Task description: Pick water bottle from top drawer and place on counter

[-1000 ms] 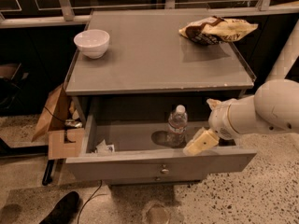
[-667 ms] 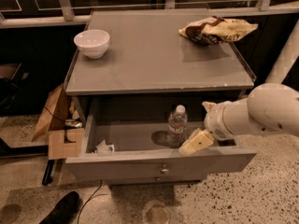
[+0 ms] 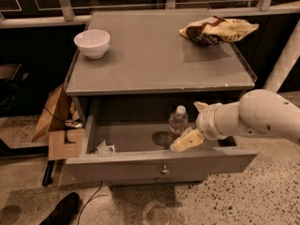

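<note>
While beside ribbed bottle (image 3: 178, 121), cream pincer (image 3: 187, 138).

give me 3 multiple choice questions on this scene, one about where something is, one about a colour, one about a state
1. Where does the water bottle stand?
A. on the floor
B. inside the top drawer
C. on a chair

2. What colour is the bowl on the counter?
A. white
B. red
C. black

3. What state is the top drawer in?
A. shut
B. pulled open
C. removed entirely

Answers:
1 B: the bottle stands upright on the drawer floor, with the gripper low in the drawer, just beside it.
2 A: the bowl is plain white, at the counter's left edge.
3 B: the drawer front stands well out from under the counter and its inside shows.
</note>
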Robot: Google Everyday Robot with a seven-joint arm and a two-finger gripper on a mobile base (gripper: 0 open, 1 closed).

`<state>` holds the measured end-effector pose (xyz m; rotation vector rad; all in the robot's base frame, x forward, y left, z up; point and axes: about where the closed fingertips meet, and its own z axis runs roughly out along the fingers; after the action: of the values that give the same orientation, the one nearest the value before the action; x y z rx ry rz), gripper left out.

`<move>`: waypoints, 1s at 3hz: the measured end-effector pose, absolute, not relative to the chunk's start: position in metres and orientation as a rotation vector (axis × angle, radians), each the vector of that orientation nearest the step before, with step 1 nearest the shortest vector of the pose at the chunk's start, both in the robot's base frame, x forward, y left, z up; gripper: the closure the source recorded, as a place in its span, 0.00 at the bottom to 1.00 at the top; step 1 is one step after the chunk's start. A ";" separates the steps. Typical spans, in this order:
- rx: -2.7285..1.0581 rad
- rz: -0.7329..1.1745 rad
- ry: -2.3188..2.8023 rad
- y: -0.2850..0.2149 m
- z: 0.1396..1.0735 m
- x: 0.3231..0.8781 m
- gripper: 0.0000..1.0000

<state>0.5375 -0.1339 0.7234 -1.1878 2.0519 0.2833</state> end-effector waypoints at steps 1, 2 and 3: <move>-1.171 0.294 1.999 -0.126 0.720 0.549 0.02; -1.156 0.290 1.958 -0.123 0.716 0.558 0.02; -1.151 0.295 1.940 -0.120 0.708 0.566 0.21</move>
<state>0.5655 -0.1195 0.7080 -1.1515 1.9401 0.2951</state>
